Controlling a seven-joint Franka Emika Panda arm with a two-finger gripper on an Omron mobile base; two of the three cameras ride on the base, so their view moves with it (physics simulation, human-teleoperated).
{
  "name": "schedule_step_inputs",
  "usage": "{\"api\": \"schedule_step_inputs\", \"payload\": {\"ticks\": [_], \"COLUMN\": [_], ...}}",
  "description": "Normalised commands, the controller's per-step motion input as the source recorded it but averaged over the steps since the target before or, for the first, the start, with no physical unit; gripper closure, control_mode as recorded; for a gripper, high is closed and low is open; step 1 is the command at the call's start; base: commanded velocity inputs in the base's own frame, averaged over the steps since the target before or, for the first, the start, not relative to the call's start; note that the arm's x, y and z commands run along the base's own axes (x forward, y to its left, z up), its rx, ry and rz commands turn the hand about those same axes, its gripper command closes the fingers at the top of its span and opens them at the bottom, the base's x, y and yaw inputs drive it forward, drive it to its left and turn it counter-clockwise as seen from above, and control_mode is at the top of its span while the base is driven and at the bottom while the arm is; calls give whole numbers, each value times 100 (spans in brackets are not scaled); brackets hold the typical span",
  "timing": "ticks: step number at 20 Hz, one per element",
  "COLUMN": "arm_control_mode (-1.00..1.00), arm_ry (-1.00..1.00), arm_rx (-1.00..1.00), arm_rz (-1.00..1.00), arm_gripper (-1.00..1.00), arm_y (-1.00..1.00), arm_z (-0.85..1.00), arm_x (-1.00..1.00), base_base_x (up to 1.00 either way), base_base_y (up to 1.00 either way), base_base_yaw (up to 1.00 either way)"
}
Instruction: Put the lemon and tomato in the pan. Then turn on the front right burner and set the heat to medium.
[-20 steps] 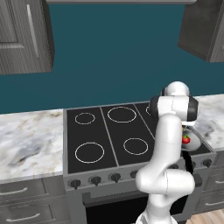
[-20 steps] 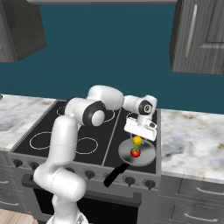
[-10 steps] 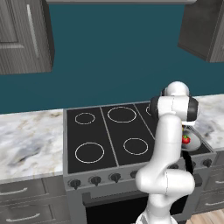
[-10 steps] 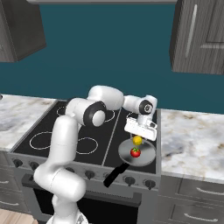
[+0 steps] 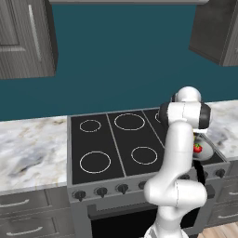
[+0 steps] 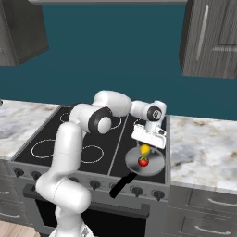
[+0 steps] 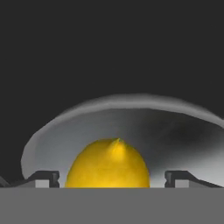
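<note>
Both fingertips (image 7: 47, 178) stand apart, flanking the lemon (image 7: 108, 164) without touching, over the pan (image 7: 175, 131).

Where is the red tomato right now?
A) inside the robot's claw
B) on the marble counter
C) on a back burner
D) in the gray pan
D: the right base view shows the tomato sitting in the pan, just below the lemon under the gripper.

I see a matt grey metal pan (image 6: 152, 159), glossy red tomato (image 6: 143, 161), smooth yellow lemon (image 7: 108, 164), and veined marble surface (image 5: 32, 148).
</note>
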Motion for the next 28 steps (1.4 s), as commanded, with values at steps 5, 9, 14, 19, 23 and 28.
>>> {"api": "schedule_step_inputs", "payload": {"ticks": [5, 9, 14, 19, 23, 28], "arm_control_mode": [-100, -100, -100, -100, -100, -100], "arm_ry": [0, 0, 0, -16, -28, -30], "arm_rx": [0, 2, 6, 6, 9, 6], "arm_rz": [-1, -3, 0, 0, 0, 1], "arm_gripper": [-100, -100, -100, -100, -100, -100], "arm_y": [-13, -36, -27, -4, -1, 0], "arm_z": [29, 32, 24, 5, 4, 7], "arm_x": [-12, -25, -43, -65, -73, -63], "base_base_x": [0, 0, 0, 0, 0, 0], "base_base_y": [0, 0, 0, 0, 0, 0], "base_base_yaw": [0, 0, 0, 0, 0, 0]}}
